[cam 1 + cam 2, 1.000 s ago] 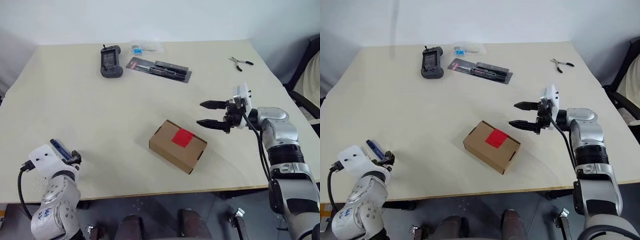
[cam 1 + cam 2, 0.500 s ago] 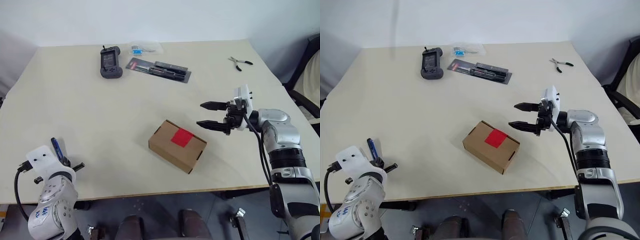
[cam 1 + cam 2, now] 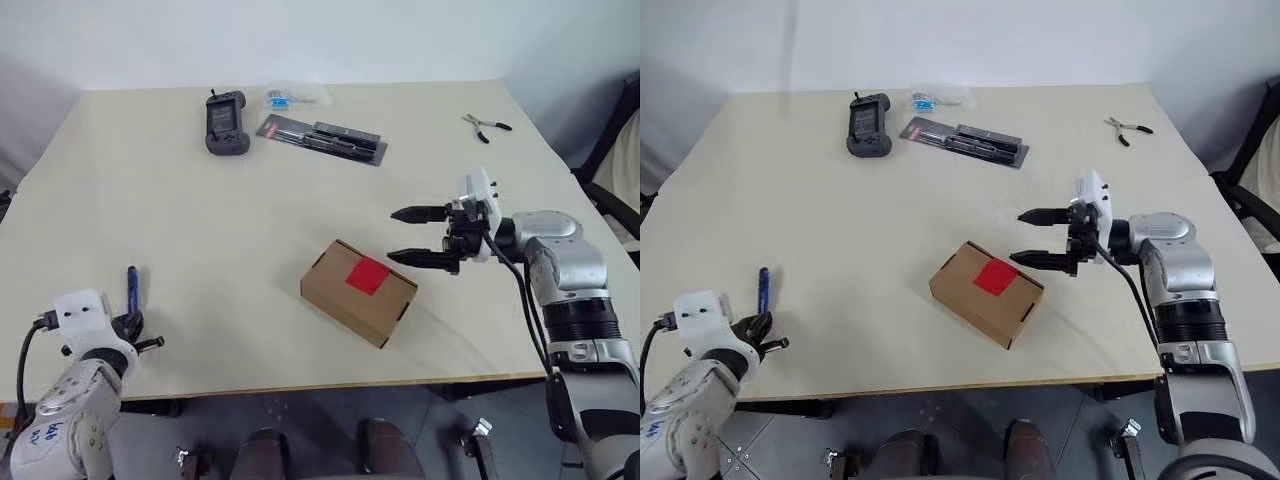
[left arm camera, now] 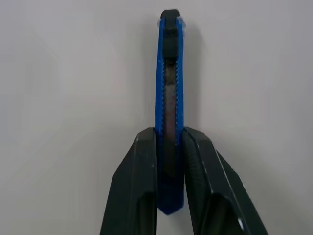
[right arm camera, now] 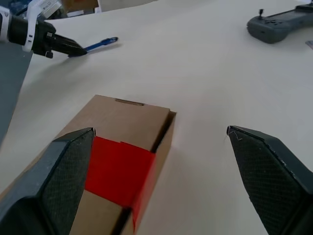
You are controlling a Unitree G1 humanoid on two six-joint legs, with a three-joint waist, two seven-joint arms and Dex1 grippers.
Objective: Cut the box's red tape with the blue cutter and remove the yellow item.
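Brown cardboard box [image 3: 358, 291] is awaiting bracing by the wide-open right gripper [image 3: 418, 236]; left gripper [image 4: 168, 181] is clamping the slim blue cutter [image 4: 168, 105] for slicing.

Silver jointed right arm at right of frame, black cables, white wrist block, textured black fingers [image 5: 266, 169], white left wrist housing lower left.

Pale cream desk [image 3: 200, 230] with squared edges, set against a plain white wall [image 3: 300, 40]; grey floor [image 3: 330, 410] below the near edge; part of a dark chair [image 3: 615, 150] at the right side
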